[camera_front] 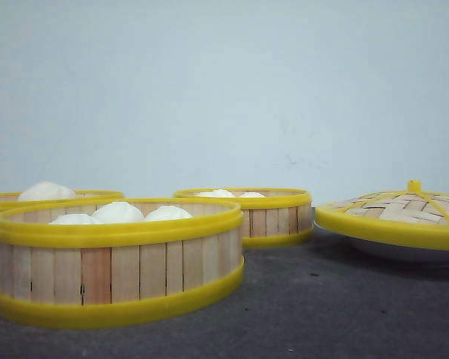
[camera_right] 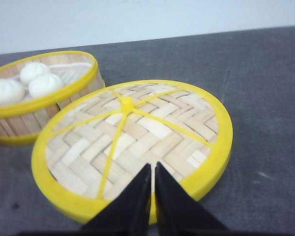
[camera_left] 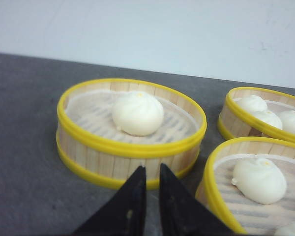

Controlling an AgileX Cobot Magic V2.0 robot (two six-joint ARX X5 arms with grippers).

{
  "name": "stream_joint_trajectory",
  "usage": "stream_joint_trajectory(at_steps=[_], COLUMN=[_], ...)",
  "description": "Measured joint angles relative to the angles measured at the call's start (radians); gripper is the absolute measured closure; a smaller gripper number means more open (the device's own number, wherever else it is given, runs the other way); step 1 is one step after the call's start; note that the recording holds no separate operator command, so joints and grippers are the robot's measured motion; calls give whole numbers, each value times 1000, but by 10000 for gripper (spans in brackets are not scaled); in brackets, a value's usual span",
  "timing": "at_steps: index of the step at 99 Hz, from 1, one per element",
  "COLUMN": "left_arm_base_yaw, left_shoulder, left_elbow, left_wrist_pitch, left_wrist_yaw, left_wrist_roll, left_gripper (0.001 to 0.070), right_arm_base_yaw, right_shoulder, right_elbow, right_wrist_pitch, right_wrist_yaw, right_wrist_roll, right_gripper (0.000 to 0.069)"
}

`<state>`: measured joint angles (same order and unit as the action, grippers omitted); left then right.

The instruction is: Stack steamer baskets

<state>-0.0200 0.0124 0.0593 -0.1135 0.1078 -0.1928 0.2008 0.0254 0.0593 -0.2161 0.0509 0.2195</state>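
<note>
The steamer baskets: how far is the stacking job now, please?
Nothing is stacked yet. The three steamer baskets, the near one, the left one and the far one, each stand apart on the table with buns inside. Nothing is in hand: the left tool and right tool are open and empty. All the stacking is left. The lid rests on a white plate.

I see three steamer baskets on the worktop (camera_front: 322, 314): nearest basket (camera_front: 116, 262) front left, second basket (camera_front: 7, 202) behind it, third basket (camera_front: 247, 217) centre back. The lid (camera_front: 393, 213) sits on a plate (camera_front: 404, 253), right.
</note>
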Motion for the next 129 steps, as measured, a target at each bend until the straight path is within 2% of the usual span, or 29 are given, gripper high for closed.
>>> stream_joint_trajectory(at_steps=[24, 42, 63, 77, 85, 98, 107, 112, 116, 124, 129], left_arm_base_yaw=[0, 0, 0, 0, 0, 0, 0, 0, 0, 0, 0], left_shoulder=[100, 286, 530, 680, 738, 783, 788, 788, 788, 788, 788], left_elbow=[175, 333, 535, 609, 619, 620, 620, 620, 620, 620, 620], left_wrist_pitch=[-72, -193, -262, -271, -273, -287, -315, -323, -325, -325, -324], left_wrist_yaw=[-1, 8, 33, 110, 125, 122, 82, 71, 69, 67, 67], left_wrist_roll=[-56, -61, 15, 60, 74, 100, 122, 133, 142, 153, 156], left_gripper=[686, 686, 686, 686, 686, 686, 686, 686, 685, 678, 650], right_arm_base_yaw=[0, 0, -8, -24, -25, -26, -26, -26, -26, -26, -26], right_shoulder=[183, 421, 693, 832, 881, 915, 916, 916, 916, 916, 916], right_elbow=[233, 474, 679, 698, 698, 698, 698, 698, 698, 698, 698], right_wrist_pitch=[-22, -150, -260, -262, -266, -268, -269, -269, -269, -269, -269], right_wrist_yaw=[-2, -50, -125, -164, -164, -163, -163, -163, -162, -159, -157], right_wrist_roll=[40, 14, -61, -82, -84, -85, -85, -85, -85, -85, -85], right_gripper=[681, 681, 681, 681, 681, 681, 676, 643, 586, 403, 279])
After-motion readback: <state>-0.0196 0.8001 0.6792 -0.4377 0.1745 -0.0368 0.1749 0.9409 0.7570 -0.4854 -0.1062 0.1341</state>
